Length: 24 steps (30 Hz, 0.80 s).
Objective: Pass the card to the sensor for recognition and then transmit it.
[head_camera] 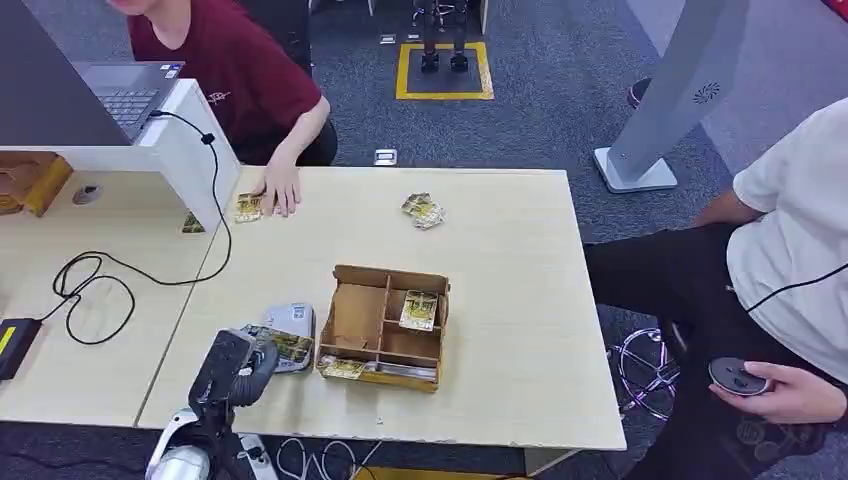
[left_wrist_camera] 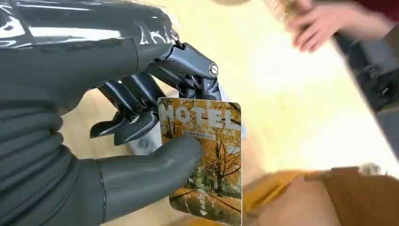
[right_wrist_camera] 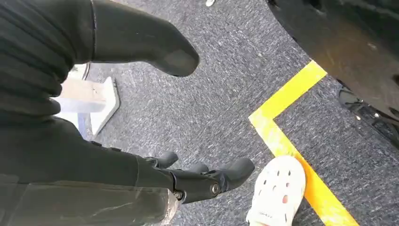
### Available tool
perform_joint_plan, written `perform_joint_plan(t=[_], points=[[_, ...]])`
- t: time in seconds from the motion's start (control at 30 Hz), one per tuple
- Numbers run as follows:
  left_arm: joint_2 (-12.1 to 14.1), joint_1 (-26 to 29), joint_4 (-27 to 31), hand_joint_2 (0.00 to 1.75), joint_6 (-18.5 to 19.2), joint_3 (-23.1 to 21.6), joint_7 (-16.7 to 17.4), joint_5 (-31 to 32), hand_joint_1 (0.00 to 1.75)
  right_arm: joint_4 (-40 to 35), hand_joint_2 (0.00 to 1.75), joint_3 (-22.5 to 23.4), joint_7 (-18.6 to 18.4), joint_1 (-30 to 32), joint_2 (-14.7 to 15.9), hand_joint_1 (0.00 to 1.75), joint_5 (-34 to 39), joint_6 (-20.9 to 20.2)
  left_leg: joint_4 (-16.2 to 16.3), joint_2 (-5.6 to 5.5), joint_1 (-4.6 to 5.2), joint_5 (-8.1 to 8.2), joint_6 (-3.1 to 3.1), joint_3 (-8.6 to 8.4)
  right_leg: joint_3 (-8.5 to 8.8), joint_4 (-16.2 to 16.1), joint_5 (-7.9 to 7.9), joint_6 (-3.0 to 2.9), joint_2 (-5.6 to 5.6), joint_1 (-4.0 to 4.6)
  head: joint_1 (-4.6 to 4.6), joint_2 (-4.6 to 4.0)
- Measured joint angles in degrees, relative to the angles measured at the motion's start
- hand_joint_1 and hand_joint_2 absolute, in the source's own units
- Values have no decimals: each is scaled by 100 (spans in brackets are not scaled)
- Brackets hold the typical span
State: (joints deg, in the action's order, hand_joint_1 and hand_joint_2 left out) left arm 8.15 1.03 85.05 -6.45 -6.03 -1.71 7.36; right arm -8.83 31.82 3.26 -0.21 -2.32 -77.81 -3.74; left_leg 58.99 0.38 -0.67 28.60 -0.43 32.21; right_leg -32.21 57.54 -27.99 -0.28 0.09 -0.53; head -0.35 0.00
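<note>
My left hand (head_camera: 236, 366) is at the table's near edge, just left of the cardboard box. It pinches a yellow "HOTEL" card (left_wrist_camera: 209, 155) with autumn trees between the thumb and the fingers. In the head view the card (head_camera: 292, 347) lies over the grey sensor (head_camera: 291, 325), a flat device beside the box. My right hand (right_wrist_camera: 197, 181) hangs over the carpet floor with its fingers spread and nothing in it.
The divided cardboard box (head_camera: 383, 325) holds cards in two compartments. More cards (head_camera: 423, 210) lie at the table's far side. A person's hand (head_camera: 280, 186) rests on cards at the far left. Another person sits at the right with a controller (head_camera: 738, 377). A black cable (head_camera: 90, 285) loops at left.
</note>
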Motion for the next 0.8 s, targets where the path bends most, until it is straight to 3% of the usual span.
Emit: perform_joint_plan(t=[0.1,0.2,0.57,0.8], points=[[54,-58,-22,175,119,-66,317,-397,175,0,175,0,-9,1,0,0,-2,11,0,0,-1,0,0,0,-1,0,0,0,0,0,0,0],[105,-150,-96,175,-19,-160,390,-283,175,0,175,0,-37,1,0,0,-2,15,0,-2,-1,0,0,0,-1,0,0,0,0,0,0,0],[15,-582,-553,175,-754,-472,466,272,175,0,175,0,-103,-5,-7,0,-11,35,1,-1,1,-1,0,1,0,0,1,0,0,0,0,0],[-114,-945,-1155,175,-1217,-481,414,434,175,0,175,0,-111,-11,-11,0,-83,42,1,-1,0,-1,0,0,0,0,1,0,0,0,-2,0]])
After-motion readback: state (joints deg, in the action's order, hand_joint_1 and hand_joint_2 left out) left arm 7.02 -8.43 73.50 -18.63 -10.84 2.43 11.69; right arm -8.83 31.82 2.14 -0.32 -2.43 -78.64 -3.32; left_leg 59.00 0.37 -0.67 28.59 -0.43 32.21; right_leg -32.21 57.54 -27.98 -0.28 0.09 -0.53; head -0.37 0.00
